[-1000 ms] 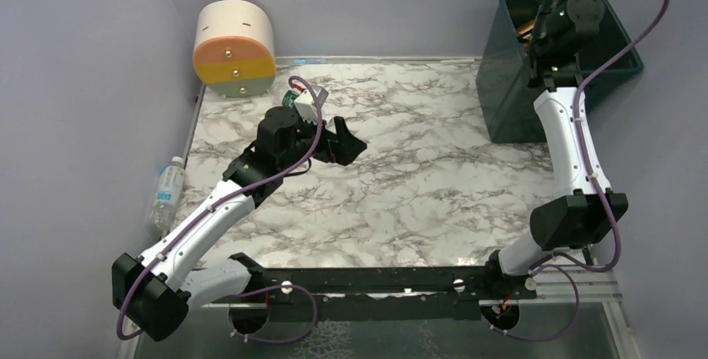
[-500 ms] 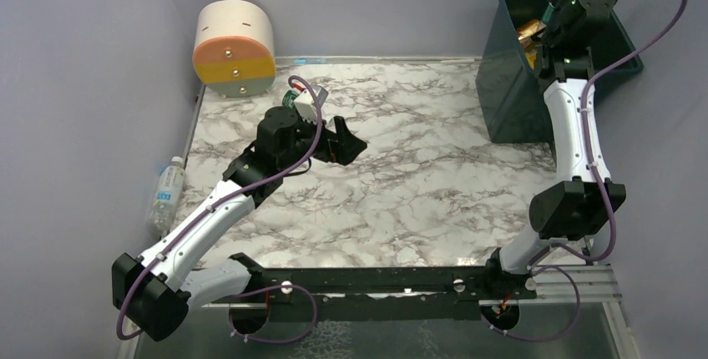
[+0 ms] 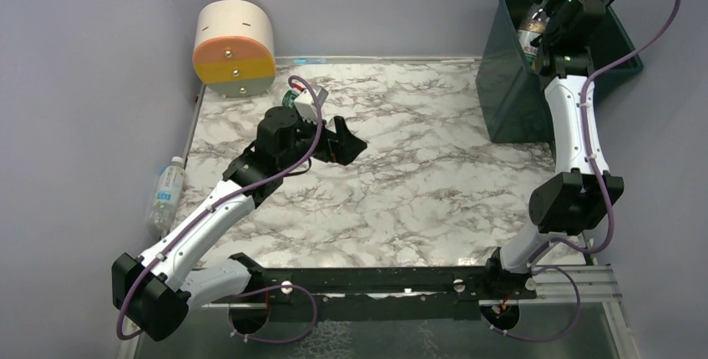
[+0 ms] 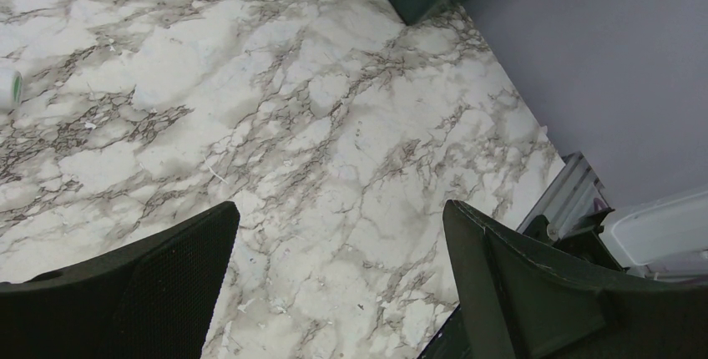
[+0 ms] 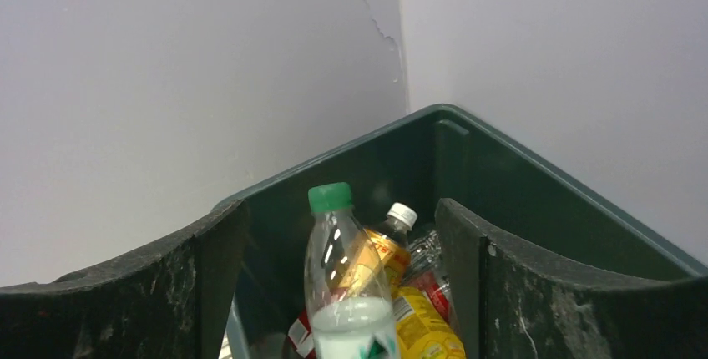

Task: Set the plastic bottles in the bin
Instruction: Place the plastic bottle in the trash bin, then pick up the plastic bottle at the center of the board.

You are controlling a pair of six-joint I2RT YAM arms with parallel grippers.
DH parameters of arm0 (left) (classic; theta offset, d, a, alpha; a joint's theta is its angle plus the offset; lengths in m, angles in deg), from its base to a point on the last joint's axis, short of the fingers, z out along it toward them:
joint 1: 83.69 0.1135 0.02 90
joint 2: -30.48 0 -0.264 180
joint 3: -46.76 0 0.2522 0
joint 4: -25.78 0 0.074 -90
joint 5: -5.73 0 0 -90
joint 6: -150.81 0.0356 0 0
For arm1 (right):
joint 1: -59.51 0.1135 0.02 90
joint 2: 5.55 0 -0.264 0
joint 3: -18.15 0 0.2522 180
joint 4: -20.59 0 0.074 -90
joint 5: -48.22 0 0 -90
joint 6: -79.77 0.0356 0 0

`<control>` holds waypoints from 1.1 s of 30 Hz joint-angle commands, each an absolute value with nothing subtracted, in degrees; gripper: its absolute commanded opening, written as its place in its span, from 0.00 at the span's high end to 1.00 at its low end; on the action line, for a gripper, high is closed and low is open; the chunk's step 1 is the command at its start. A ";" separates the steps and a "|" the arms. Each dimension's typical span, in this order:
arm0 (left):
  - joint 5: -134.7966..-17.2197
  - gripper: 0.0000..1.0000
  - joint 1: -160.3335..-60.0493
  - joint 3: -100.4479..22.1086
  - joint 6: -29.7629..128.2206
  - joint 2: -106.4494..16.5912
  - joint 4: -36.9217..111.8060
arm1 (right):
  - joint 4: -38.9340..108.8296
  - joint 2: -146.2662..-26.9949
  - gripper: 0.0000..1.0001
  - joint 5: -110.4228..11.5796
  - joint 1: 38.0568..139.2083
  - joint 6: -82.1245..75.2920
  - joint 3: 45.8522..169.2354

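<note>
**Green-capped bottle stood in the bin between spread fingers**

The right gripper hung over the far right corner of the dark green bin, its two fingers spread wide. A green-capped bottle stood nearly upright between them, inside the bin, with a gap showing on either side, so neither finger gripped it. Its lower half was cut off by the bottom of the wrist view, and what it rested on could not be seen.

Behind it a white-capped bottle leaned among red and yellow labels. The pile was mostly hidden by the fingers and the front bottle, so how many bottles lay there could not be told. From above, the right arm covered most of the bin's opening, and only one bottle showed beside the wrist.

The left gripper hovered over the marble table, its fingers wide apart with only bare tabletop between them.

A lone bottle with a white cap and pale blue label lay off the table's left edge, against the wall.

A small green-and-white item sat just behind the left wrist, near the round cream, orange and yellow drum. It was mostly hidden, and it also showed clipped at the edge of the left wrist view. Whether it was a bottle could not be told.
</note>
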State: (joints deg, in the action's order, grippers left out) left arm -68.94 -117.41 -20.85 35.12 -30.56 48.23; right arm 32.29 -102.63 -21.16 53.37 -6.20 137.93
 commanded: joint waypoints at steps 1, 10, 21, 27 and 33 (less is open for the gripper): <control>-69.70 0.01 -117.01 -21.32 35.31 -31.09 47.25 | 33.27 -101.77 0.14 -23.45 52.90 -4.09 140.06; -74.50 0.01 -116.94 -24.82 34.39 -35.15 50.31 | 35.18 -95.89 0.13 -35.20 53.06 1.56 139.25; -85.22 0.01 -110.35 -31.98 25.96 -47.53 53.90 | 38.88 -87.30 0.07 -46.94 69.27 1.41 132.33; -86.44 0.01 -104.42 -37.47 24.12 -55.20 54.55 | 41.65 -84.42 0.09 -51.42 76.96 1.45 125.27; -90.78 0.01 -101.35 -43.95 22.94 -64.09 56.91 | 40.44 -80.48 0.09 -52.91 80.31 3.24 113.55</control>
